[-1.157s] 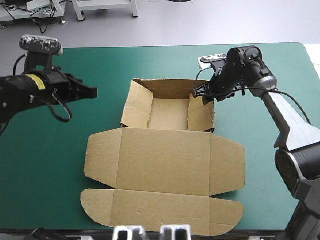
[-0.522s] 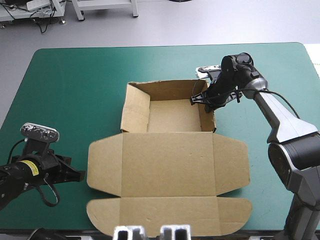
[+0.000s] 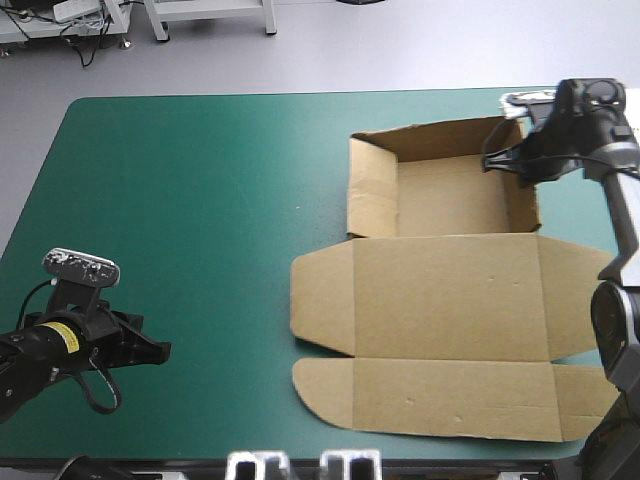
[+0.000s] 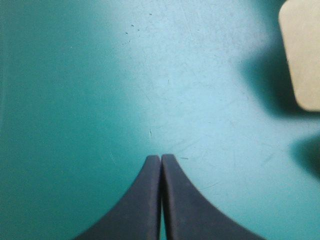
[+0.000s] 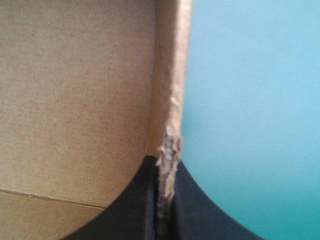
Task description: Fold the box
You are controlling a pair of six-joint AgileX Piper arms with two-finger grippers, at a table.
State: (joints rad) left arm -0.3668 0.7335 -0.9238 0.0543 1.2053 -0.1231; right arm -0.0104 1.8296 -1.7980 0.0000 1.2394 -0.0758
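Note:
The brown box [image 3: 450, 300] lies on the right half of the table as an open tray with raised walls, its lid and flaps flat toward the near edge. My right gripper [image 3: 503, 157] is shut on the box's right wall near the far right corner; the right wrist view shows that wall's worn edge [image 5: 169, 150] pinched between the black fingers. Over bare teal-green cover near the table's near left corner, my left gripper [image 3: 158, 350] is shut and empty [image 4: 160, 159]. A rounded corner of a box flap [image 4: 302, 55] shows ahead of it and to one side.
The teal-green table [image 3: 200, 200] is bare across its left and middle parts. The box's right flaps [image 3: 585, 290] stop short of the table's right edge.
The right gripper has dragged the box to the right by its wall, clear across to the table's right side. The left arm swung from the far left to the near left earlier and now rests still.

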